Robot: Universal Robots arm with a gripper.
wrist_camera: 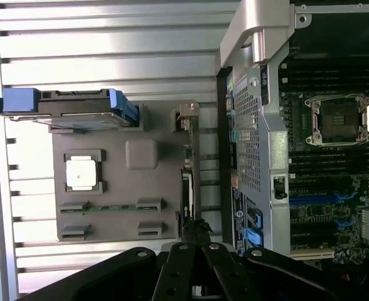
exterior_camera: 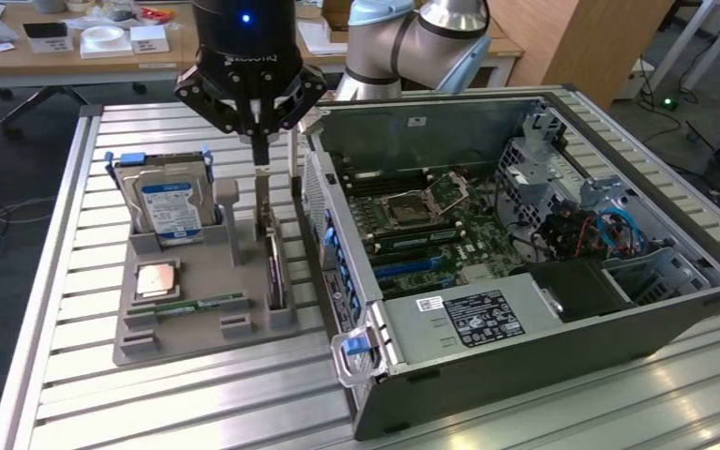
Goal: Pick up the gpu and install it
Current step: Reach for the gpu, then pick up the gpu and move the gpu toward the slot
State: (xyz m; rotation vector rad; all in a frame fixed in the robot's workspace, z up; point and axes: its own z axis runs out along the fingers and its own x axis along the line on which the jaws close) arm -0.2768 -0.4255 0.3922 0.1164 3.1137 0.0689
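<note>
Nearest the wrist camera, the gripper is seen poised over the near end of the gpu. Its jaws are drawn almost together and are holding no part of the card.

The gpu is still stood on its long edge in a slot of the grey parts holder, at the side of the holder next to the open computer case. No lift is shown, so the pick-up is judged still to be done. The installation is wholly left to be done: the motherboard is exposed, and its blue expansion slots are seen unoccupied.

The card is seen as a thin, dark slab, viewed nearly edge-on, with a silvery metal bracket raised at one end. In the same holder a hard drive, a processor and a green RAM stick are kept, well apart from the jaws. Holder and case are carried by the slatted metal bench.
</note>
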